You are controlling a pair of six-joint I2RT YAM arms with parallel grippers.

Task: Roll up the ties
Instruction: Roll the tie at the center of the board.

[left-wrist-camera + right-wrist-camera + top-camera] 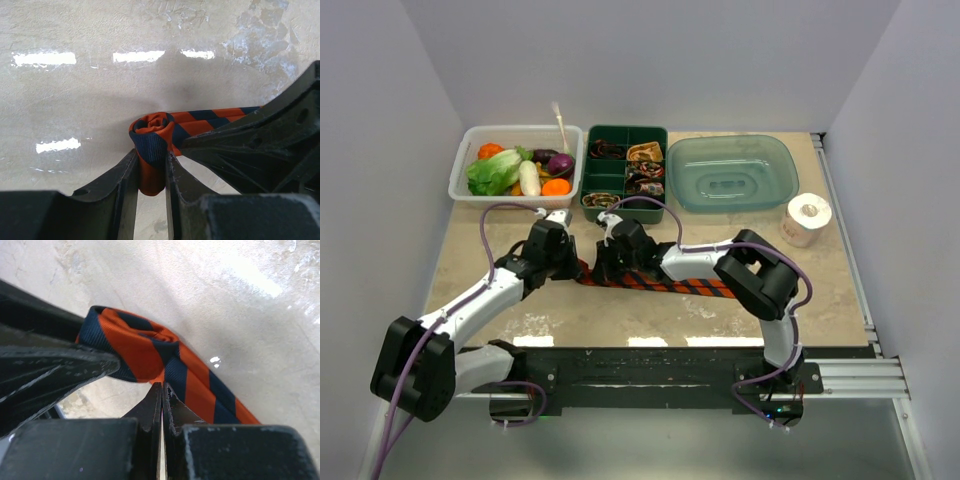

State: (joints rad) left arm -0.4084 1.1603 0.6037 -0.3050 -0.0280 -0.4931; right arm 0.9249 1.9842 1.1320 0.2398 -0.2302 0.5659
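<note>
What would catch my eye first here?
An orange-and-navy striped tie lies mid-table, one end rolled into a coil pinched by the left tool; the right tool sits shut right beside it. Behind, a clear bin of bright vegetables stands far left.

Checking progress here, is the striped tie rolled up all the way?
No: the striped tie has only a small coil in the left gripper, and its tail runs flat across the table.
</note>
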